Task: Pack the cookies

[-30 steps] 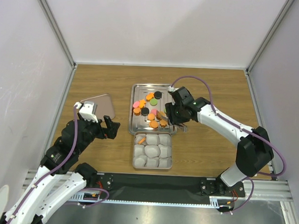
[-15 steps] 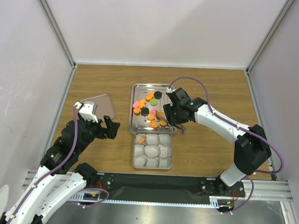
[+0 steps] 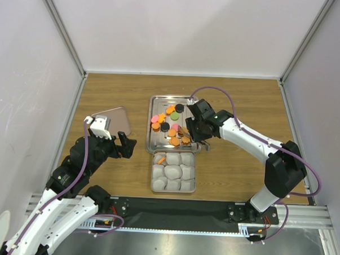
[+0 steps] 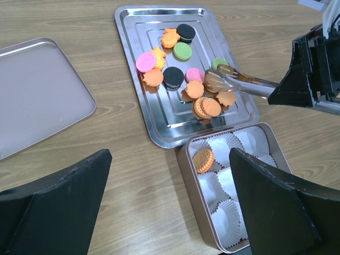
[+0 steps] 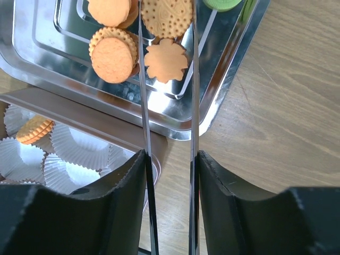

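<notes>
Several cookies (image 3: 169, 126), orange, black, green and pink, lie on a silver tray (image 3: 152, 142); they also show in the left wrist view (image 4: 175, 77). One orange cookie (image 4: 203, 159) sits in a paper cup at the far left of the box (image 3: 154, 184). My right gripper (image 3: 202, 131) is shut on metal tongs (image 5: 194, 106). The tong arms stand on either side of a dotted orange cookie (image 5: 166, 16) over the tray's right part. My left gripper (image 3: 124, 145) is open and empty over the bare table left of the box.
A flat metal lid (image 3: 115, 120) lies at the left, also in the left wrist view (image 4: 37, 90). The box holds several white paper cups (image 3: 173, 172). It stands just below the tray, touching its near edge.
My right gripper has shifted slightly left over the tray with the tongs. The left arm has not moved.
</notes>
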